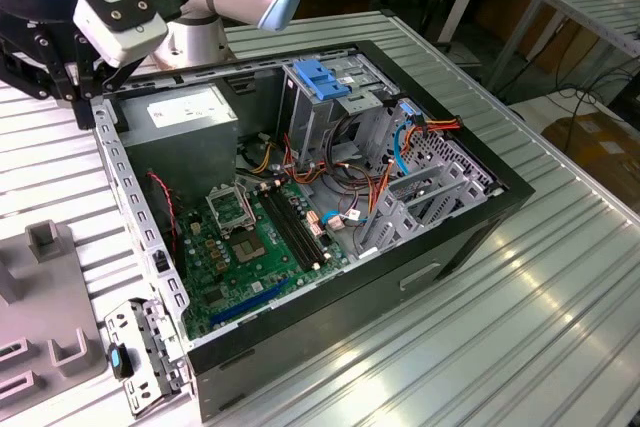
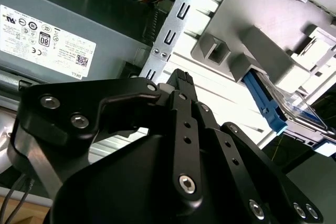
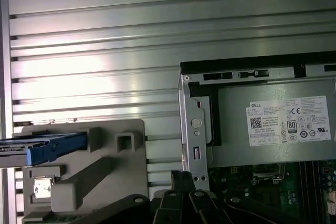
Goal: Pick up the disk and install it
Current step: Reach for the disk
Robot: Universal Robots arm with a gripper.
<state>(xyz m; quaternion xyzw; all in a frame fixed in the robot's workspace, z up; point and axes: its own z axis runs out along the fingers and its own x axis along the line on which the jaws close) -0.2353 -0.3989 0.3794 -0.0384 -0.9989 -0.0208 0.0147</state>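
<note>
Exterior view: the black two-fingered claw [image 1: 80, 107] hangs over a corner of the open black computer case [image 1: 330, 332], near the ribbed metal bench's [image 1: 500, 347] edge.

Second wrist view: the claw is drawn narrow and empty. The flat silver-metal disk [image 2: 304, 118] with blue plastic rails lies in a grey plastic holder [image 2: 262, 51] beside the case.

First wrist view: the disk is seen edge-on. It is probably stiff, weighty and shock-sensitive, and best gripped across its rails.

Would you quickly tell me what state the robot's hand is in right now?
Black robot hand: closed, empty; silver blue-railed disk lies apart on grey holder.
</note>
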